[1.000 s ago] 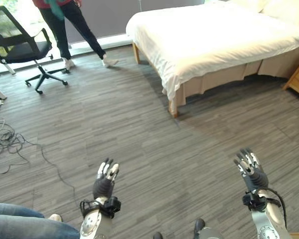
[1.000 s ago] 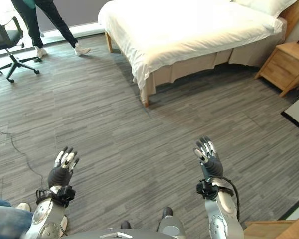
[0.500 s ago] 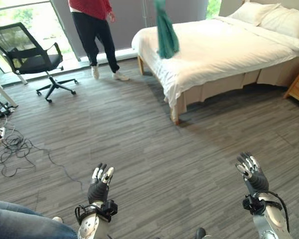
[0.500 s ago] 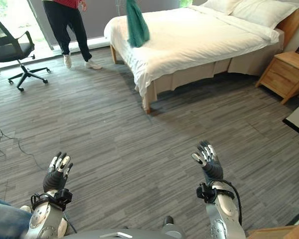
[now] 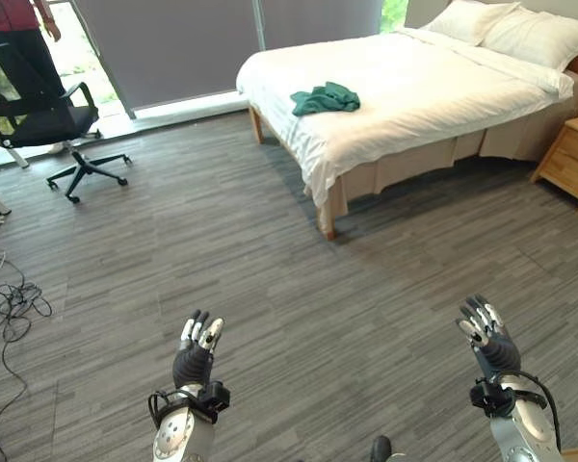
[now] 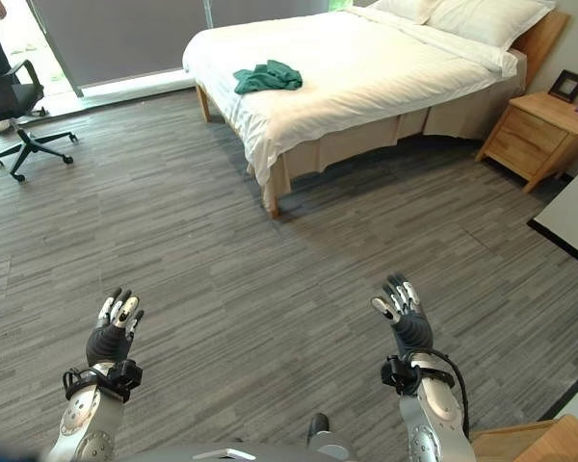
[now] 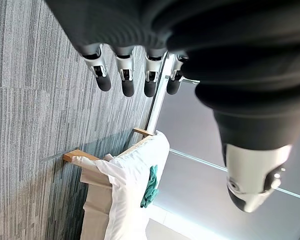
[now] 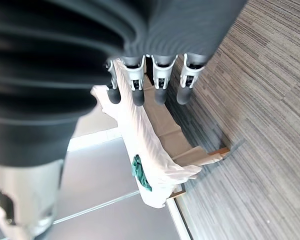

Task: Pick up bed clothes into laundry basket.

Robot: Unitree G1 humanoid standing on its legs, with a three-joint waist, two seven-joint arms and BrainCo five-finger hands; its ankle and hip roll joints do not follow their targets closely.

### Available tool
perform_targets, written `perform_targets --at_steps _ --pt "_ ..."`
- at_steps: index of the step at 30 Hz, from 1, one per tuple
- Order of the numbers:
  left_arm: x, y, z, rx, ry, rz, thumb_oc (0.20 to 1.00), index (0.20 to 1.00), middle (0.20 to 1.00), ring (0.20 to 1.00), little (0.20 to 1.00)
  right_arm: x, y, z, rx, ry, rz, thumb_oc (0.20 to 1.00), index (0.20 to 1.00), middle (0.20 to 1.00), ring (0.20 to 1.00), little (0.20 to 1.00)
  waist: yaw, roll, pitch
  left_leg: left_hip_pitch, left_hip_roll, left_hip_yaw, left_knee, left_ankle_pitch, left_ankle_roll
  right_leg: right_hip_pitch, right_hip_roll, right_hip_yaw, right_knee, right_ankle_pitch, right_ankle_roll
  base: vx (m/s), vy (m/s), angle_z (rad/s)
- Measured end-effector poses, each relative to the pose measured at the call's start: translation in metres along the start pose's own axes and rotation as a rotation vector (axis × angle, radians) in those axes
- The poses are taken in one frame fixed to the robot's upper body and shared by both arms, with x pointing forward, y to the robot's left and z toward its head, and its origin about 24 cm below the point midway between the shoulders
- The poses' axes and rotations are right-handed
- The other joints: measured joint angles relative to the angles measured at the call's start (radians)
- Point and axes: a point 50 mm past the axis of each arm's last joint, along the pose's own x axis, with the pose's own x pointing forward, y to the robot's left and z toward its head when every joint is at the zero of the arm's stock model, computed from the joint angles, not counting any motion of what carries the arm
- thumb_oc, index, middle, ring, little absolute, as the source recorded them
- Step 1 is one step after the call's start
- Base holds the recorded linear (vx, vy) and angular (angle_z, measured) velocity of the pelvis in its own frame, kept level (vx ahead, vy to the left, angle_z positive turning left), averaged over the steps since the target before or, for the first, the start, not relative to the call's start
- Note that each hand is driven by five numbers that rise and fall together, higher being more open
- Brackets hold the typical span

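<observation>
On the bed [image 5: 433, 87] near its foot lies a green garment [image 5: 325, 98] — apparently crumpled. Left hand [image 5: 195, 354] and right hand [image 5: 486, 336] hover over the floor [image 5: 270, 269] — fingers straight, empty.

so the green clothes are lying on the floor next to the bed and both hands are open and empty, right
Not quite. The green clothes lie on top of the bed, near its foot end, not on the floor; the left eye view shows this plainly. The rest holds: the left hand and the right hand are both open and empty, raised over the floor well short of the bed.
</observation>
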Motion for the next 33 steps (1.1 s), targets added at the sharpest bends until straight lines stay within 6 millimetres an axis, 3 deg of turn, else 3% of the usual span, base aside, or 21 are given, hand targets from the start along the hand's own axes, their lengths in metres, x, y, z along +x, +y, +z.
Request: perform_targets --at_steps 2,4,8,14,17,18,19,20,22,23,24,25,26,27,28,31,33 --pt "0.006 0.014 -0.008 0.040 0.041 0.082 1.000 1.000 1.000 1.000 1.000 0.009 -0.026 -0.001 -0.035 0.012 -0.165 1.000 1.000 1.000 1.000 1.000 0.002 0.002 0.003 -0.002 -0.001 0.000 0.000 0.000 0.000 0.002 0.002 0.004 -0.014 0.006 -0.001 0.03 0.031 -0.01" --pt "0.005 0.019 -0.011 0.043 0.059 0.101 1.000 1.000 1.000 1.000 1.000 0.010 -0.034 -0.003 -0.034 0.019 -0.205 1.000 1.000 1.000 1.000 1.000 0.002 0.007 0.025 0.000 -0.001 0.000 0.000 -0.002 -0.003 0.016 0.006 0.006 -0.038 0.014 -0.005 0.05 0.019 0.00" --pt "0.006 0.016 -0.010 0.042 0.056 0.090 1.000 1.000 1.000 1.000 1.000 0.012 -0.028 -0.001 -0.033 0.010 -0.181 1.000 1.000 1.000 1.000 1.000 0.001 0.032 0.046 0.001 0.001 -0.002 0.000 -0.001 -0.002 0.034 0.014 0.008 -0.068 0.030 -0.001 0.00 0.000 0.00" --pt "0.012 0.005 -0.007 0.036 0.042 0.046 1.000 1.000 1.000 1.000 1.000 0.011 -0.028 0.000 -0.067 0.005 -0.180 1.000 1.000 1.000 1.000 1.000 -0.006 0.044 0.069 0.001 0.003 0.000 0.000 -0.002 -0.003 0.033 0.015 0.014 -0.068 0.030 -0.001 0.00 -0.017 -0.02" --pt "0.023 -0.002 0.006 0.043 -0.007 0.018 1.000 1.000 1.000 1.000 1.000 0.022 -0.022 0.010 -0.072 -0.035 -0.153 1.000 1.000 1.000 1.000 1.000 -0.004 0.049 0.093 -0.026 0.015 0.031 0.034 -0.004 -0.018 -0.023 0.026 0.031 0.007 0.003 -0.014 -0.10 -0.176 -0.19" --pt "0.030 -0.002 0.018 0.054 -0.050 0.010 1.000 1.000 1.000 1.000 1.000 0.028 -0.017 0.010 -0.063 -0.037 -0.141 1.000 1.000 1.000 1.000 1.000 0.009 0.024 0.131 -0.115 0.042 0.015 0.228 -0.043 -0.058 -0.091 0.036 0.033 0.202 -0.115 -0.070 -0.04 -0.227 0.01" --pt "0.035 -0.001 0.029 0.079 -0.083 -0.001 1.000 1.000 1.000 1.000 1.000 0.026 -0.015 0.005 -0.047 -0.024 -0.143 1.000 1.000 1.000 1.000 1.000 0.024 -0.040 0.149 -0.200 0.028 -0.019 0.404 -0.041 -0.067 -0.106 0.021 0.048 0.269 -0.168 -0.108 0.05 -0.172 0.20" --pt "0.037 -0.003 0.030 0.072 -0.090 -0.003 1.000 1.000 1.000 1.000 1.000 0.027 -0.017 0.007 -0.054 -0.028 -0.148 1.000 1.000 1.000 1.000 1.000 0.027 -0.045 0.163 -0.282 0.034 -0.073 0.580 -0.029 -0.080 -0.092 0.025 0.055 0.271 -0.184 -0.131 0.11 -0.108 0.20" --pt "0.035 -0.004 0.028 0.056 -0.092 0.002 1.000 1.000 1.000 1.000 1.000 0.027 -0.029 0.011 -0.042 -0.051 -0.201 1.000 1.000 1.000 1.000 1.000 0.062 -0.051 0.195 -0.473 0.025 -0.238 0.925 0.037 -0.088 -0.071 0.040 0.093 0.272 -0.193 -0.123 0.15 0.008 -0.28" --pt "0.032 0.001 0.022 0.049 -0.072 0.030 1.000 1.000 1.000 1.000 1.000 0.027 -0.029 0.010 -0.029 -0.048 -0.218 1.000 1.000 1.000 1.000 1.000 0.077 -0.058 0.202 -0.473 0.029 -0.256 0.837 0.027 -0.086 -0.049 0.039 0.088 0.230 -0.192 -0.123 0.22 0.031 -0.56" --pt "0.029 0.004 0.017 0.047 -0.054 0.045 1.000 1.000 1.000 1.000 1.000 0.028 -0.027 0.010 -0.029 -0.051 -0.208 1.000 1.000 1.000 1.000 1.000 0.078 -0.053 0.202 -0.477 0.053 -0.249 0.721 0.033 -0.086 -0.019 0.039 0.077 0.182 -0.186 -0.100 0.35 0.091 -0.36" --pt "0.028 0.003 0.008 0.026 -0.022 0.061 1.000 1.000 1.000 1.000 1.000 0.028 -0.030 0.008 -0.021 -0.041 -0.226 1.000 1.000 1.000 1.000 1.000 0.068 -0.018 0.190 -0.471 0.098 -0.253 0.585 0.041 -0.076 0.036 0.081 0.065 0.116 -0.187 -0.044 0.50 0.164 -0.20" --pt "0.027 0.000 0.007 0.002 -0.031 0.065 1.000 1.000 1.000 1.000 1.000 0.026 -0.029 0.014 0.007 -0.068 -0.229 1.000 1.000 1.000 1.000 1.000 0.053 -0.003 0.170 -0.473 0.176 -0.278 0.300 0.040 -0.082 -0.010 0.087 0.120 0.397 -0.351 -0.063 0.51 0.225 0.24" --pt "0.032 -0.006 0.000 -0.011 0.000 0.060 1.000 1.000 1.000 1.000 1.000 0.025 -0.033 0.014 0.004 -0.067 -0.244 1.000 1.000 1.000 1.000 1.000 0.033 0.035 0.182 -0.468 0.204 -0.294 0.138 0.042 -0.084 -0.004 0.123 0.105 0.414 -0.388 -0.056 0.52 0.234 0.17" --pt "0.033 -0.007 -0.003 -0.013 0.016 0.064 1.000 1.000 1.000 1.000 1.000 0.026 -0.036 0.012 -0.009 -0.052 -0.249 1.000 1.000 1.000 1.000 1.000 0.044 0.036 0.179 -0.465 0.206 -0.285 0.043 0.042 -0.085 -0.003 0.119 0.116 0.423 -0.407 -0.086 0.42 0.219 0.17" --pt "0.032 -0.002 -0.003 -0.014 0.013 0.094 1.000 1.000 1.000 1.000 1.000 0.025 -0.036 0.011 -0.013 -0.050 -0.250 1.000 1.000 1.000 1.000 1.000 0.085 0.023 0.175 -0.477 0.158 -0.144 0.030 0.042 -0.083 0.011 0.063 0.161 0.410 -0.424 -0.065 0.46 0.264 -0.34" --pt "0.031 0.001 -0.003 -0.015 0.011 0.109 1.000 1.000 1.000 1.000 1.000 0.026 -0.031 0.012 -0.012 -0.049 -0.228 1.000 1.000 1.000 1.000 1.000 0.107 0.024 0.152 -0.442 0.135 -0.115 0.115 0.052 -0.069 0.077 0.050 0.203 0.339 -0.408 -0.019 0.36 0.265 -0.56"
